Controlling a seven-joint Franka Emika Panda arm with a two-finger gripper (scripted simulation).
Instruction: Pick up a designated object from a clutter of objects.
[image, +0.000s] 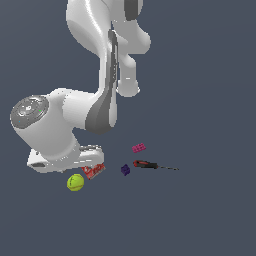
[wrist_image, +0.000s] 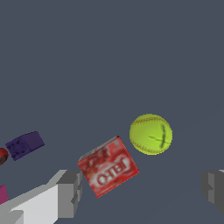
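gripper (wrist_image: 142, 188) hangs low with jaws spread wide, nothing between them. the tennis ball (wrist_image: 151, 134) sits on the floor just beside the red packet (wrist_image: 108, 166). risk: a finger (wrist_image: 70, 192) landing on the packet, nudging the ball away.

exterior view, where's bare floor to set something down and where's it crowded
Bare floor lies beyond the screwdriver toward the exterior view's right, and in front of the tennis ball. It is crowded where the ball, red packet, purple block and magenta brick cluster beneath the arm.
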